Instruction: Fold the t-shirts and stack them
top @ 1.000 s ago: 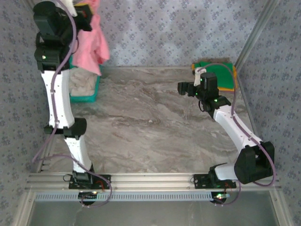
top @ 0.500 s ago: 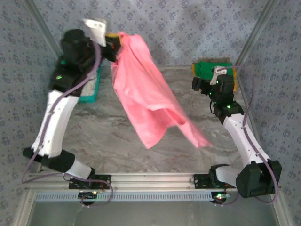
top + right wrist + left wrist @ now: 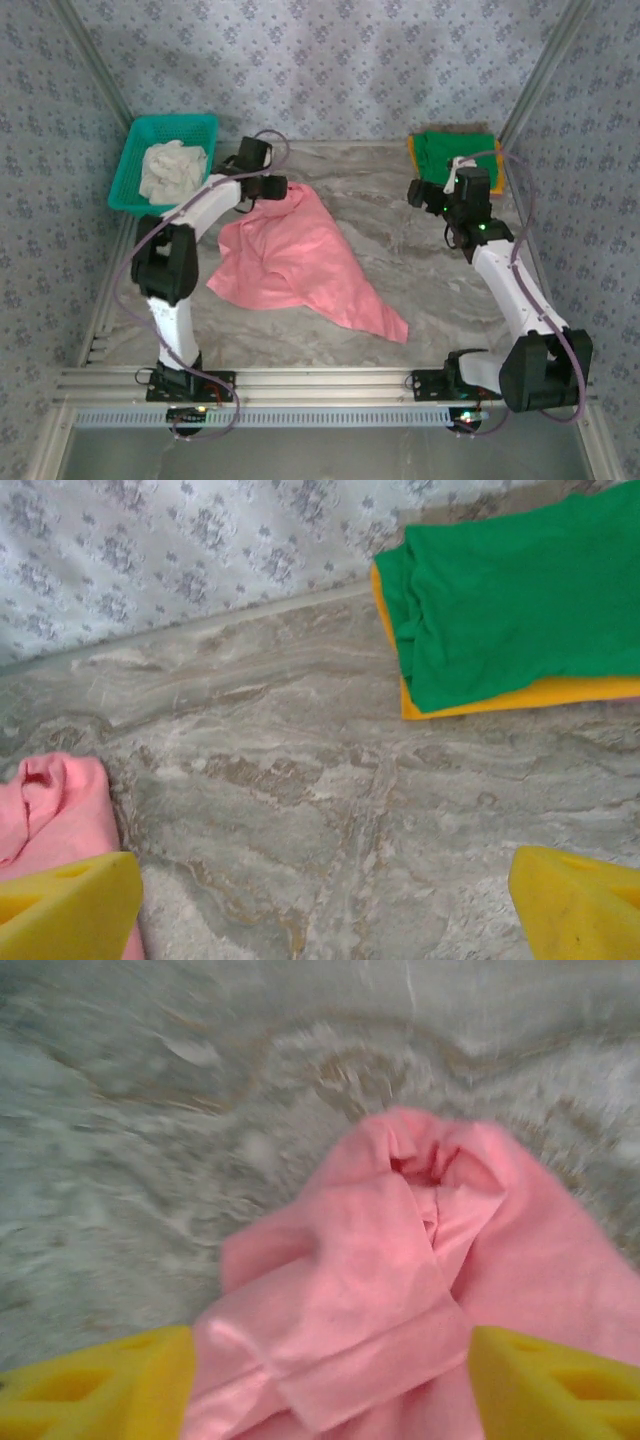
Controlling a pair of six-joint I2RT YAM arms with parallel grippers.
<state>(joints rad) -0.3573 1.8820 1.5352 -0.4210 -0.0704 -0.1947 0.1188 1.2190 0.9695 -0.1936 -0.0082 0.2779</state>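
Lying under left end effector (image 3: pixel 331 1360); pink t-shirt (image 3: pixel 296 262)

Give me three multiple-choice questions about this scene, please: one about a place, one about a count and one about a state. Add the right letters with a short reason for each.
1. Where does the green t-shirt lie?
A) in the basket
B) on the orange-yellow t-shirt
C) over an arm

2. How many t-shirts are in that pile?
A) one
B) two
C) four

3. How does the pink t-shirt lie?
A) neatly folded
B) hanging in the air
C) spread out and rumpled on the table

Answers:
1 B: yellow edges show under the green cloth.
2 B: only those two colours are in the pile.
3 C: it lies loose and creased, with no fold made.
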